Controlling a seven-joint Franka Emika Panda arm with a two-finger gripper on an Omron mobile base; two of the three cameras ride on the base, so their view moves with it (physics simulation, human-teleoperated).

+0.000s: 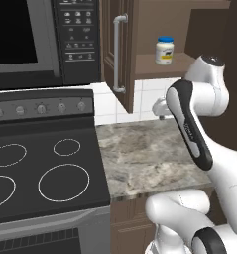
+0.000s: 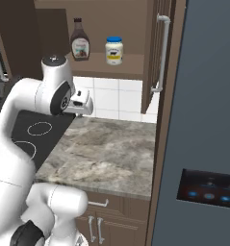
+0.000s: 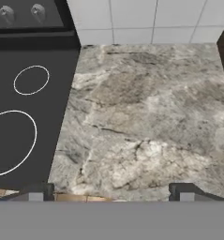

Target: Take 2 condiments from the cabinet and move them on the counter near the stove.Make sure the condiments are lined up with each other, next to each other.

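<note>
Condiments are waiting on the cabinet shelf, white jar beside brown bottle, while your gripper, fingers spread and empty, is hovering over the counter beside the stove.

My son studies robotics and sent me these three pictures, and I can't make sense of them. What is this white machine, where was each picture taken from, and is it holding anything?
It is a white robot arm in a computer-drawn kitchen. Two pictures come from cameras behind it, left and right. The third looks down from its hand: the two dark tips at the bottom are its claw, spread apart and holding nothing. Below it lie the marbled counter and the black stove. Up in the open cabinet stand a white jar with a blue lid and a brown bottle, both untouched.
</note>
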